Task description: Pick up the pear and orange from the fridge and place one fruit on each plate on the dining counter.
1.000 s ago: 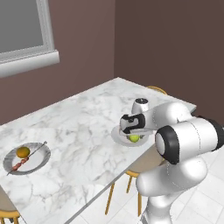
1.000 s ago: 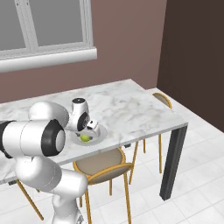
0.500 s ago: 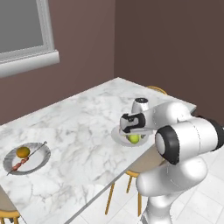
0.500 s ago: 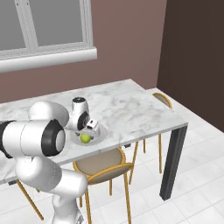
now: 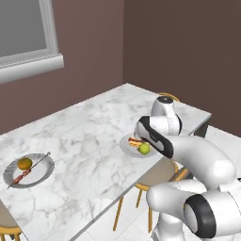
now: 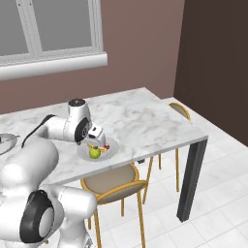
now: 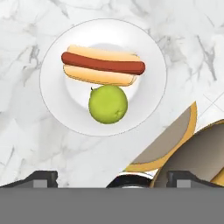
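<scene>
Two plates sit on the dining counter (image 5: 89, 136). You have the near plate (image 7: 54, 94) upper centre, the pear (image 7: 108, 104) on it — apart from the gripper (image 7: 111, 178) below, whose fingers stand spread, empty.

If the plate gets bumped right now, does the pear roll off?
Probably not far. The pear is round, so apt to roll, but it rests against the hot dog, which likely blocks that side. The plate looks shallow, offering little hold elsewhere.

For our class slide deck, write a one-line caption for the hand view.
Open gripper above a plate holding a green pear beside a hot dog.
</scene>
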Controlling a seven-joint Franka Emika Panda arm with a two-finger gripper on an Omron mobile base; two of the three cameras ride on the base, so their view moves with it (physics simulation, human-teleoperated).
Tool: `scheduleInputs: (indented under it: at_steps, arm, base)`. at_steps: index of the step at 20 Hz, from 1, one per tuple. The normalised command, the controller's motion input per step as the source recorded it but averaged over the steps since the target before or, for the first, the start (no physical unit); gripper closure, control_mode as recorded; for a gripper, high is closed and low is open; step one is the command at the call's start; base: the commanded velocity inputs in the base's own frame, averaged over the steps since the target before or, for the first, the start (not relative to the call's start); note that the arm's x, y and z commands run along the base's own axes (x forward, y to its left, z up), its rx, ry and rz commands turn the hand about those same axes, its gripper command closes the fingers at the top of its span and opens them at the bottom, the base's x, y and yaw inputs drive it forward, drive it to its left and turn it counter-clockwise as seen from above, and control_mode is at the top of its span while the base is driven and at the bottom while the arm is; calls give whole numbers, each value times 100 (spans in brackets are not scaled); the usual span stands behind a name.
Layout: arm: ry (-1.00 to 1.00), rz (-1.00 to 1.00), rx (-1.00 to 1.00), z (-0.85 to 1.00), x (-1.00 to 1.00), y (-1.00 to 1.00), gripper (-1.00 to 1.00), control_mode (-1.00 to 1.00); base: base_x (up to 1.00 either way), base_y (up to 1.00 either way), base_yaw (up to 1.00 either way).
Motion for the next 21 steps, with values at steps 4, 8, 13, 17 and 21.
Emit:
scheduleInputs:
  at_steps: [4, 8, 13, 17, 21]
  arm:
    - [-12, 0, 0, 89, -100, -7, -100, -100]
    - [-5, 0, 0, 87, -100, -11, -100, -100]
    - [-7, 0, 0, 78, -100, -11, -100, -100]
    - [-8, 0, 0, 97, -87, -10, -100, -100]
    - [-5, 0, 0, 94, -55, -4, -100, -100]
  base:
    - [0, 0, 0]
    - [0, 0, 0]
    - [0, 0, 0]
    - [0, 0, 0]
    - [0, 0, 0]
